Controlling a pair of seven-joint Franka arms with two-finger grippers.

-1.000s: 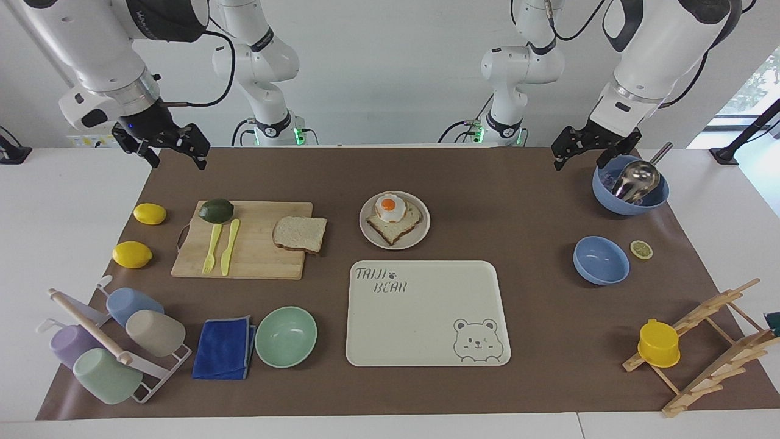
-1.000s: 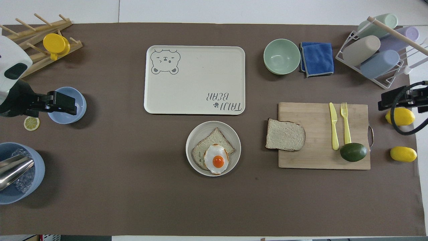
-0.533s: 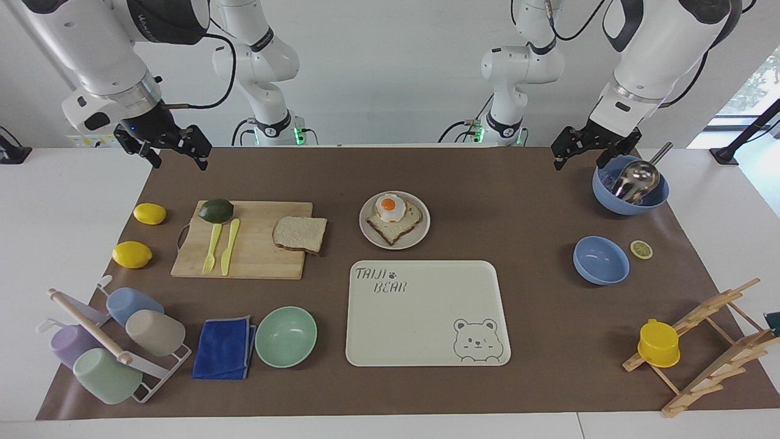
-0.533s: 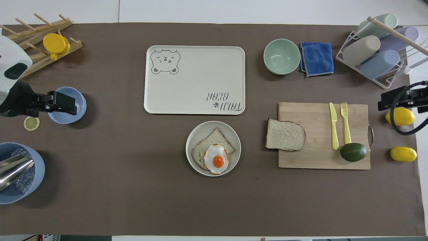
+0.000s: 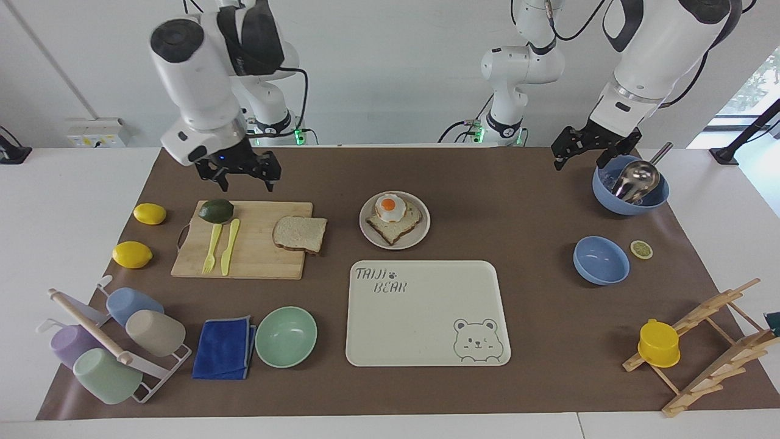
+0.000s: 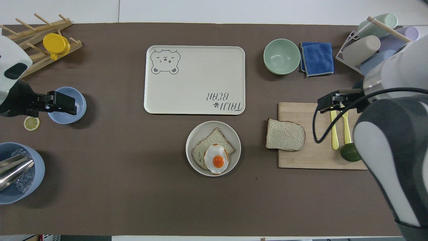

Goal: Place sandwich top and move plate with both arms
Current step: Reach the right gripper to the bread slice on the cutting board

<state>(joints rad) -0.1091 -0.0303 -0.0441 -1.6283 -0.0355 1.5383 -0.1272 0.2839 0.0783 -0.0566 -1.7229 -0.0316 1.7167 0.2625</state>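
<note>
While both arms hang above the worktop (image 5: pixel 487 183), the right claw (image 5: pixel 242 177) is up over the cutting board (image 5: pixel 256 256), jaws apart, holding nothing; the left claw (image 5: pixel 590 152) waits near the small empty blue bowl, also spread and empty. The plate (image 5: pixel 421 235) sits mid-worktop, nearer the robots than the bear tray (image 5: pixel 426 329), carrying the egg-topped bread slice (image 5: pixel 393 221). The sandwich top (image 5: pixel 300 233) lies flat on the board's edge toward the plate, overhanging slightly.
</note>
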